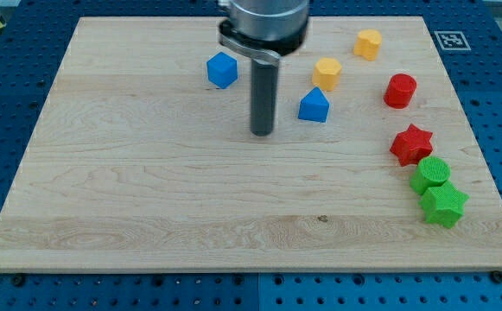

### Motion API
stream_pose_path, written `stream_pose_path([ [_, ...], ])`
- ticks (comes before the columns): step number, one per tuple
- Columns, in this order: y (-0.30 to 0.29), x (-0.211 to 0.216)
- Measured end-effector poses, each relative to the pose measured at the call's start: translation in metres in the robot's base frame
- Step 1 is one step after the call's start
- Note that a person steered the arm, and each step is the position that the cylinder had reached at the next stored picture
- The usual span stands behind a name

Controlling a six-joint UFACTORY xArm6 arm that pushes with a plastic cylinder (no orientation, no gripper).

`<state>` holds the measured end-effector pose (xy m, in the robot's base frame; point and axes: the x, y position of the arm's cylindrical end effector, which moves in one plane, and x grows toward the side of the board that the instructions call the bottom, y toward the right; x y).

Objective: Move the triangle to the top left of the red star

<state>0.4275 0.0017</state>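
The blue triangle block lies on the wooden board right of centre near the view's top. The red star lies to its lower right, well apart from it. My tip rests on the board just left of the blue triangle, a short gap away, not touching it. The rod rises to the arm at the view's top.
A blue cube lies upper left of my tip. A yellow hexagon block sits just above the triangle; another yellow block lies further up right. A red cylinder is above the star. A green cylinder and green star lie below it.
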Motion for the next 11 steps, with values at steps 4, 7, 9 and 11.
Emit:
stream_pose_path([
  [4,0.065,-0.032],
  [7,0.104,-0.010],
  [9,0.106,0.005],
  [11,0.106,0.022],
])
